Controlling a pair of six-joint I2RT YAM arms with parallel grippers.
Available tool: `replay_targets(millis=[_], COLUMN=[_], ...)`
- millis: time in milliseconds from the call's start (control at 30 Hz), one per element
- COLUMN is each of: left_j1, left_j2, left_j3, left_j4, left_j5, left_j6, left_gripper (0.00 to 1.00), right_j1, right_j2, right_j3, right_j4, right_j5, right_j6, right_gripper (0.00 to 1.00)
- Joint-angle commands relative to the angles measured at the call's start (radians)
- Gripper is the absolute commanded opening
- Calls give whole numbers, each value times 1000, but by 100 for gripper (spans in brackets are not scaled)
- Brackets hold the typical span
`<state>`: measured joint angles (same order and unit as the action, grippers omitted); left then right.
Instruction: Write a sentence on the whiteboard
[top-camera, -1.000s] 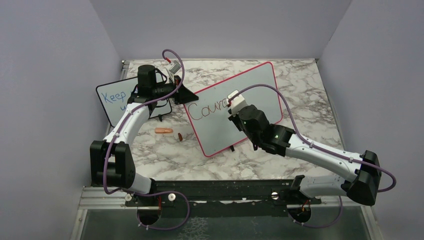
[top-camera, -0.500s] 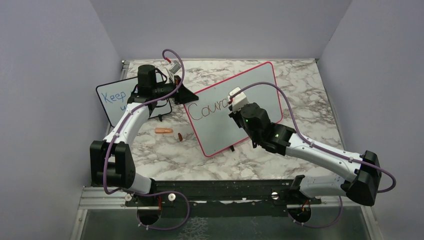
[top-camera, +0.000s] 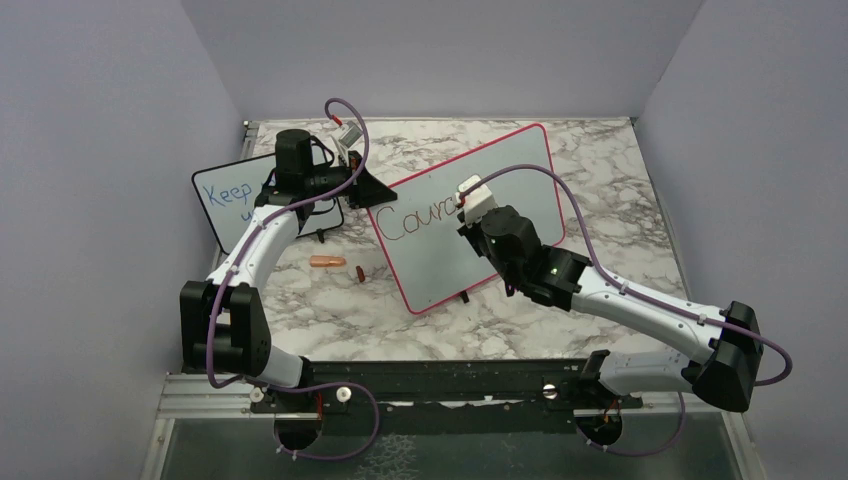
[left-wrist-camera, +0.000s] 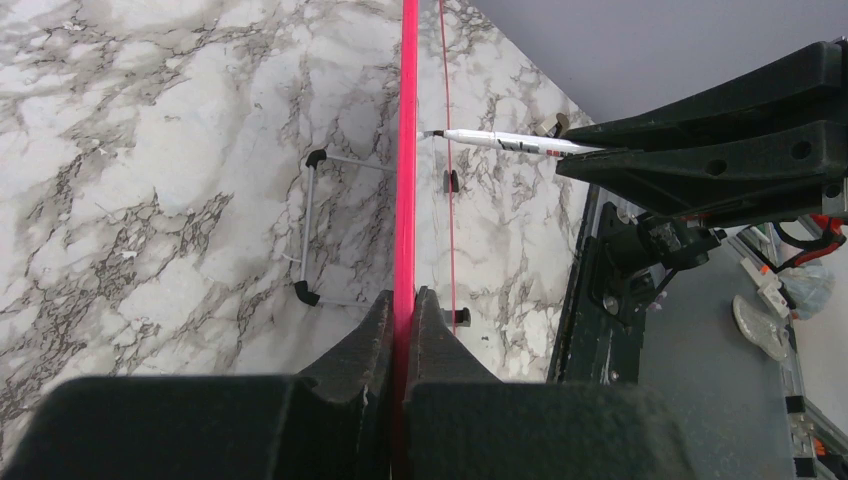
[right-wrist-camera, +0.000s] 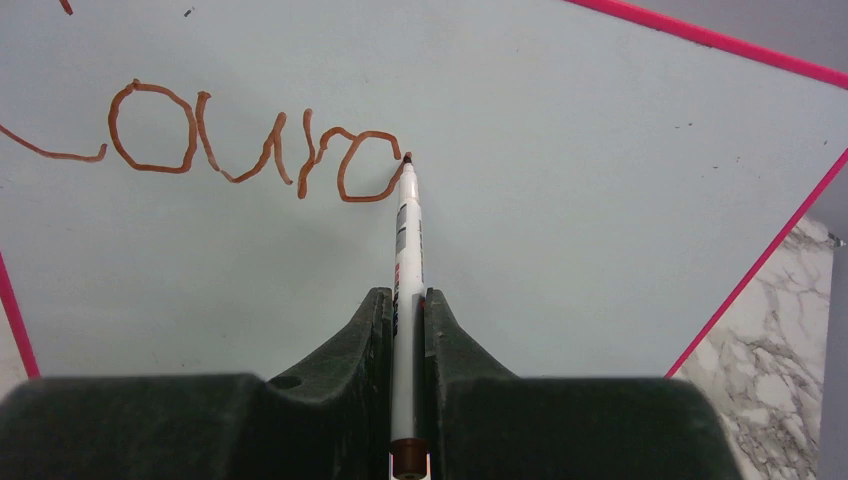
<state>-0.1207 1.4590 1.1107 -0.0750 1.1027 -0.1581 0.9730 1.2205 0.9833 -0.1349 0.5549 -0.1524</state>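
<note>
The whiteboard (top-camera: 520, 180) with its red-pink frame stands tilted at the table's middle. Red-brown letters "Coura" (top-camera: 410, 222) run along its upper left, also in the right wrist view (right-wrist-camera: 250, 150). My left gripper (top-camera: 368, 190) is shut on the board's left edge (left-wrist-camera: 404, 150), seen edge-on in the left wrist view. My right gripper (top-camera: 468, 212) is shut on a white marker (right-wrist-camera: 406, 260). Its tip (right-wrist-camera: 407, 160) touches the board at the top right of the "a". The marker also shows in the left wrist view (left-wrist-camera: 500, 142).
A smaller black-framed board (top-camera: 228, 200) with blue writing stands at the left behind my left arm. An orange marker cap (top-camera: 327, 262) and a dark red-brown cap (top-camera: 359, 273) lie on the marble table (top-camera: 330, 310) in front of the whiteboard's left corner. Walls close in on three sides.
My right gripper has shifted slightly up and right along the board with the marker, finishing the "a". The left arm has not moved.
</note>
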Motion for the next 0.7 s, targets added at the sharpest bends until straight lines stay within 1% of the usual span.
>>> replay_targets(millis=[0, 233, 667], left_j1=[-20, -20, -20], left_j2=[38, 40, 38], left_j3=[-23, -23, -23], left_j4=[-89, -89, -95], left_j5=[-38, -41, -41], left_j6=[95, 96, 100], left_gripper=[0, 0, 0], right_j1=[-8, -8, -8], right_j2=[-6, -15, -24], right_j3=[6, -2, -17], right_j4=[-77, -110, -114], right_j5=[-41, -43, 26], right_j6=[32, 45, 47], right_gripper=[1, 1, 1])
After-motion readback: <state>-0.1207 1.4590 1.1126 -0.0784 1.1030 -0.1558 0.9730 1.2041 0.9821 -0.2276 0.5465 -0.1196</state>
